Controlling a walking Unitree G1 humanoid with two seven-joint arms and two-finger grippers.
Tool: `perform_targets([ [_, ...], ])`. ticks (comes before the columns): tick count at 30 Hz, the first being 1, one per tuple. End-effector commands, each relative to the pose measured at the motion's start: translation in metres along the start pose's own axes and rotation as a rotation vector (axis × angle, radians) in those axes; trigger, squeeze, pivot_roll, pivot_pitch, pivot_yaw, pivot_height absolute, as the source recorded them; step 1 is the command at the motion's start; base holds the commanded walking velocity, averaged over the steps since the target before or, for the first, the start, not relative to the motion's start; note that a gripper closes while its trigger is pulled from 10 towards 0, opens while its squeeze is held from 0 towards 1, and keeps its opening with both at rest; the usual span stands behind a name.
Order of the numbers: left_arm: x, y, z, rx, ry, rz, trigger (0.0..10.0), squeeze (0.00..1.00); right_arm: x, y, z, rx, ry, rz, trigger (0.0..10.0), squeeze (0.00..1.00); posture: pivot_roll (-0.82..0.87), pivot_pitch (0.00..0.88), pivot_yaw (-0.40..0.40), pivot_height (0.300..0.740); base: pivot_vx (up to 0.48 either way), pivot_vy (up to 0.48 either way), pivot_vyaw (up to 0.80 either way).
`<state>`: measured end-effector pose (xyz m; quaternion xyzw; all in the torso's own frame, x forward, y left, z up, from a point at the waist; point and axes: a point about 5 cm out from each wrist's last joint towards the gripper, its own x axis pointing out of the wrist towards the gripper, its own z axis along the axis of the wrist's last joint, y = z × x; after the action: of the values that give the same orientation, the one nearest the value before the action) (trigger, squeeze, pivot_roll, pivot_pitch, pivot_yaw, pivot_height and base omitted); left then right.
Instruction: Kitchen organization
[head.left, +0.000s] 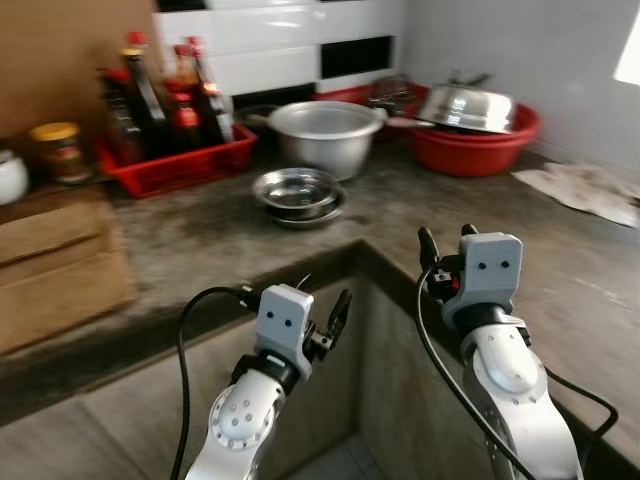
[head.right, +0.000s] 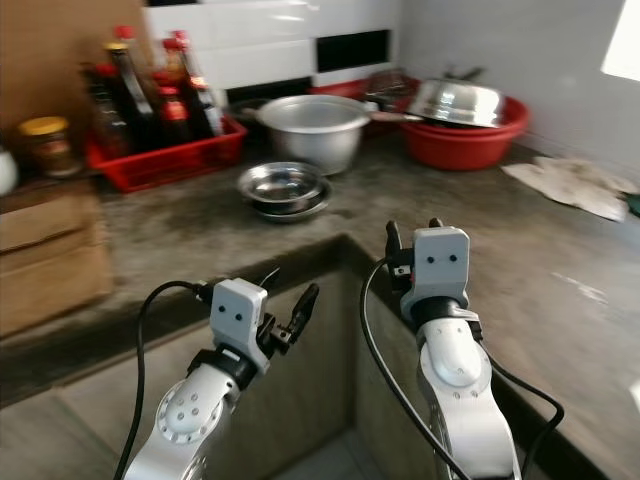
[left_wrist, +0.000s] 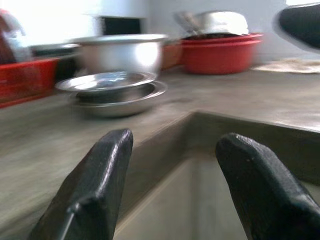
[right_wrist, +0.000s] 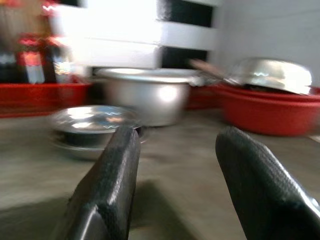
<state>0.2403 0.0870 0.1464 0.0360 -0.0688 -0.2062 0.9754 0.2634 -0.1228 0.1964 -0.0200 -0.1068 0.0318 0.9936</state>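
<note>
The grey stone L-shaped counter (head.left: 200, 245) carries cookware pushed toward its far side, likely parked for sorting. Far right sits a red plastic basin (head.left: 470, 150) holding a steel lid; beside it a large aluminium pot (head.left: 325, 135); far left, a red crate of sauce bottles (head.left: 175, 160). Nearer, centre, lie stacked steel bowls (head.left: 298, 195). The left gripper (head.left: 325, 320) and right gripper (head.left: 445, 240) hover near the counter's inner corner, both spread wide, holding nothing.

Both arms are up over the inner corner of the desk (head.left: 200, 240). Stacked bowls (head.left: 299, 194) sit just ahead of the left gripper (head.left: 322, 322), big pot (head.left: 325, 135) right behind them. Crate of bottles (head.left: 175, 160) is ahead-left; basin (head.left: 470, 135) with an upturned pan is ahead-right of the right gripper (head.left: 447, 240)
</note>
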Motion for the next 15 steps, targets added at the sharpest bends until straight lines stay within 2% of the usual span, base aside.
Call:
perform_targets([
  [1, 0.0034, -0.0044, 0.0022, -0.004, -0.008, -0.015, 10.0, 0.00, 0.0010, -0.0050, -0.0016, -0.001, 0.015, -0.013, 10.0, 0.00, 0.12, 0.000, -0.048, 0.740, 0.000, 0.000, 0.00],
  [10, 0.0056, -0.0043, 0.0032, 0.022, -0.019, -0.020, 10.0, 0.00, 0.0007, -0.0021, -0.0023, 0.003, 0.017, 0.030, 10.0, 0.00, 0.12, 0.000, -0.046, 0.740, 0.000, 0.000, 0.00],
  [15, 0.0055, -0.0045, 0.0027, 0.024, -0.018, -0.020, 10.0, 0.00, 0.0000, 0.0003, -0.0025, -0.006, 0.014, 0.051, 10.0, 0.00, 0.12, 0.000, -0.045, 0.740, 0.284, 0.000, 0.77],
])
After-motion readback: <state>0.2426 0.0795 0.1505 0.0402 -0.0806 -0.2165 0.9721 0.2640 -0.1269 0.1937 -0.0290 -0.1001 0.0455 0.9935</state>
